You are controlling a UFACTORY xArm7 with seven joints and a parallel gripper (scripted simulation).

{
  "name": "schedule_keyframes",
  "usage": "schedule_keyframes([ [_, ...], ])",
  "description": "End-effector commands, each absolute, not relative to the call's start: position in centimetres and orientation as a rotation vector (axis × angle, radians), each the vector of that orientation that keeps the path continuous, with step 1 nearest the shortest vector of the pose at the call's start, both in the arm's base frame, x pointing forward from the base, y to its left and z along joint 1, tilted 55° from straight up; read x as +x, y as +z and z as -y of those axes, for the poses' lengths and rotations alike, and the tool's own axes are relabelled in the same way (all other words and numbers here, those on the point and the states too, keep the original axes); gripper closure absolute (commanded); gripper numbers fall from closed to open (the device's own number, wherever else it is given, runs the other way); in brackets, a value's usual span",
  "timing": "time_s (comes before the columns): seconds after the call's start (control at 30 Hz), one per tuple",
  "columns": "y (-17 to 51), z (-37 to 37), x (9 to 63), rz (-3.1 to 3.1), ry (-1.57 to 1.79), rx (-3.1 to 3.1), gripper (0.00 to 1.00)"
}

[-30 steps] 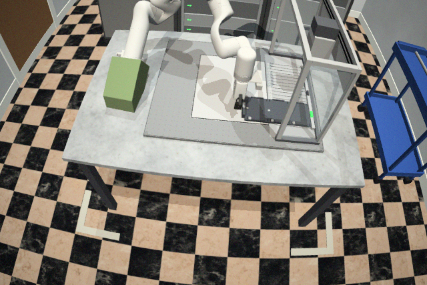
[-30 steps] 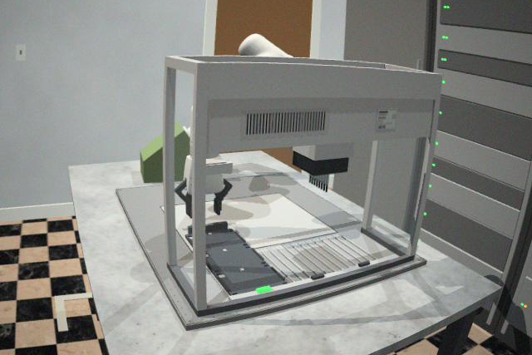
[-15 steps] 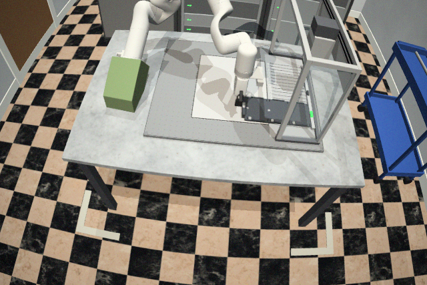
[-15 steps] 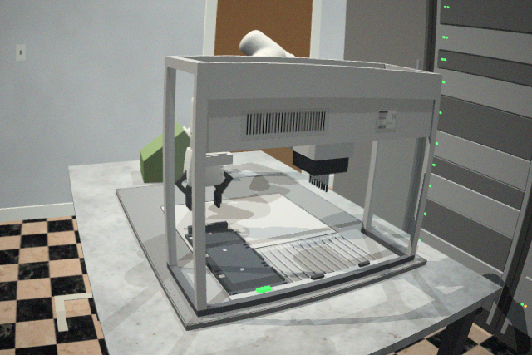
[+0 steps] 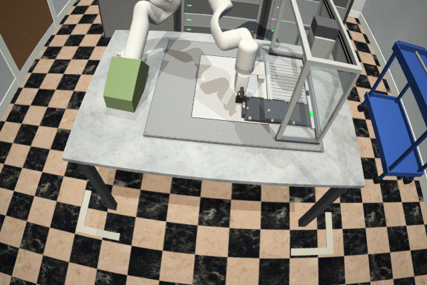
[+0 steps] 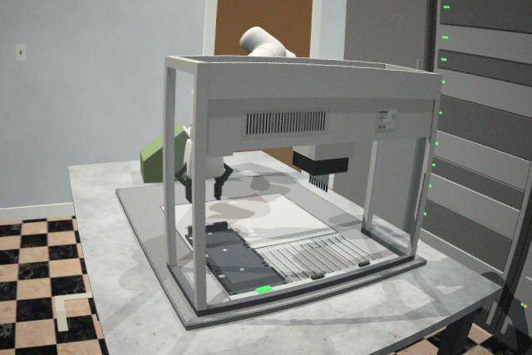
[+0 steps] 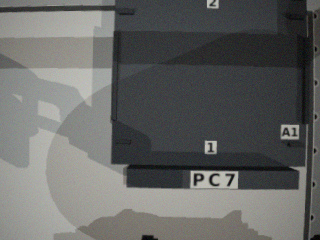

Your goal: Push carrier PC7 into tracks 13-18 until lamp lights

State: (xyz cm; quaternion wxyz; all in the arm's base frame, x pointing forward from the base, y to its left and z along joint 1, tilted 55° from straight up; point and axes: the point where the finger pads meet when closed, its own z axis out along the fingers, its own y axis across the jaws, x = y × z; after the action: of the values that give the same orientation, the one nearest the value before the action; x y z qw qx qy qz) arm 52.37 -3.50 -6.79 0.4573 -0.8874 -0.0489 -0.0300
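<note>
Carrier PC7 (image 5: 275,111) (image 6: 240,260) (image 7: 210,100) is a dark flat plate. It lies flat and level along the right-hand side of the loading rails (image 5: 284,78) (image 6: 317,256), seen from the arm's base. Its far end is close to the lamp (image 5: 311,113) (image 6: 263,288), which glows green. Its handle (image 6: 217,227) (image 7: 155,177) points toward the arm's base. The track number tiles at the carrier cannot be read. My gripper (image 5: 239,99) (image 6: 204,199) is open and empty, above and on the base side of the handle, apart from it.
A grey frame (image 5: 298,102) (image 6: 199,230) stands over the rails, and a head (image 5: 323,28) (image 6: 320,164) with thin black tips hangs inside it. Two dark lamps (image 6: 317,276) (image 6: 363,263) sit behind the other tracks. A green block (image 5: 124,81) is at the arm's base.
</note>
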Motion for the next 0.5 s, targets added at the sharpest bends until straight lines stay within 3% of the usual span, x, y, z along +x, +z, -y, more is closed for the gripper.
schedule_keyframes([
  [0.0, -6.3, 4.4, 52.5, 0.118, -0.079, -2.191, 0.18],
  [0.47, -5.1, 6.0, 52.4, 0.118, -0.079, -2.191, 0.18],
])
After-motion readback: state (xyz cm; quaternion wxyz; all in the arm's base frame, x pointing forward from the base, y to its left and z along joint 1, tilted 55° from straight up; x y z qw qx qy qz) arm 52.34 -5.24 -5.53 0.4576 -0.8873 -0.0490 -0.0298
